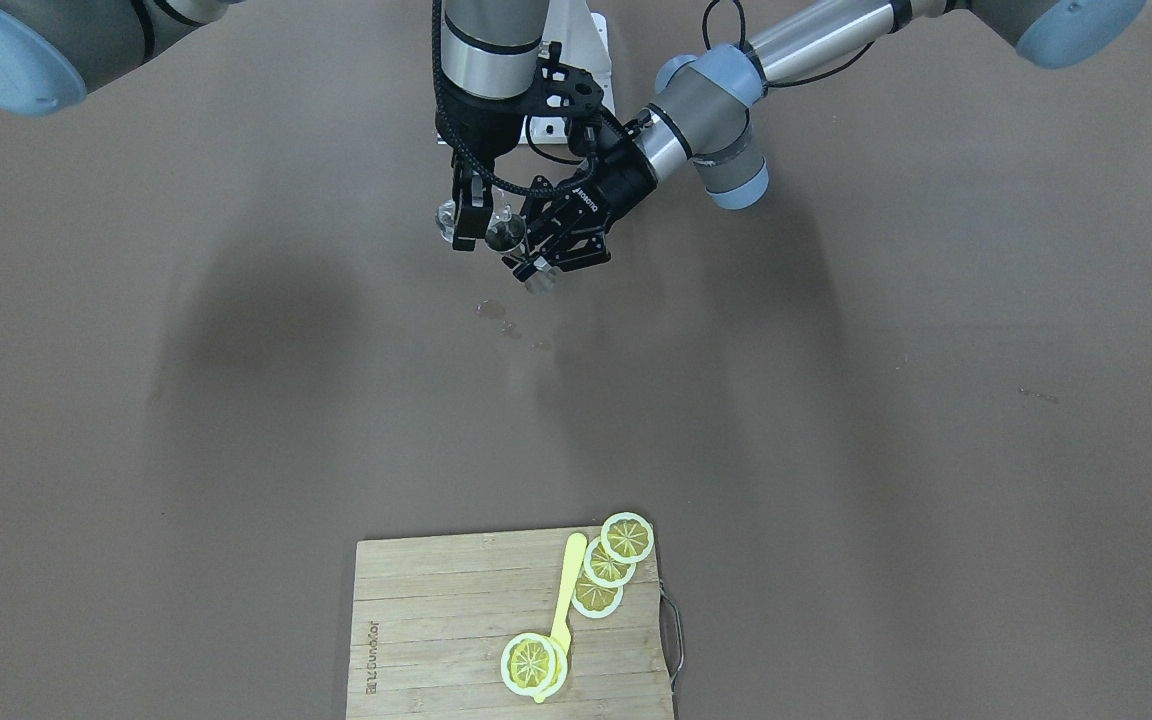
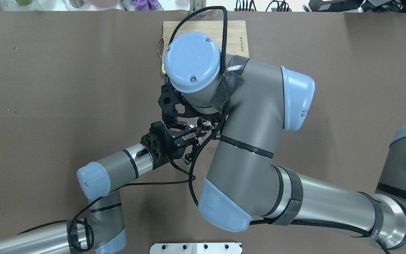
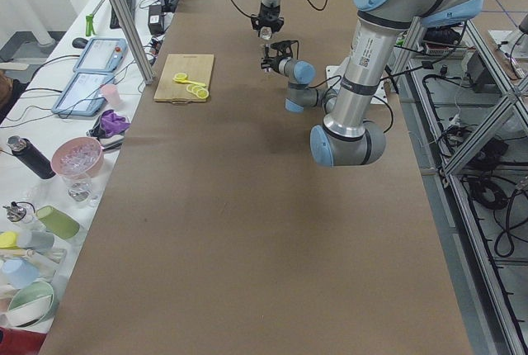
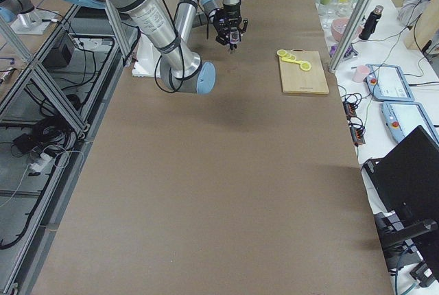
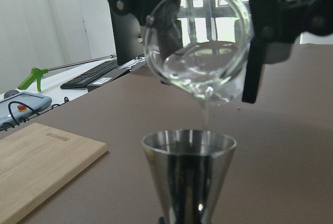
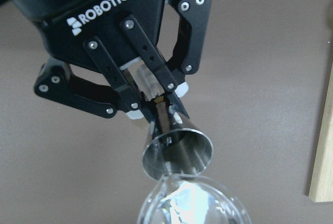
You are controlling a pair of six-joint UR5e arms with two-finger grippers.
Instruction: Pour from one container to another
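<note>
Matte table (image 5: 291, 130); glass cup (image 5: 197, 41) seemingly dribbles into steel jigger (image 5: 188, 172).

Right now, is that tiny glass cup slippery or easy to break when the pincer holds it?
Probably slippery: the glass cup looks smooth and wet, with water running off its lip into the jigger. Likely fragile too, as its clear wall looks thin between the right pincer's hard fingers. It seems light, being so small.
</note>
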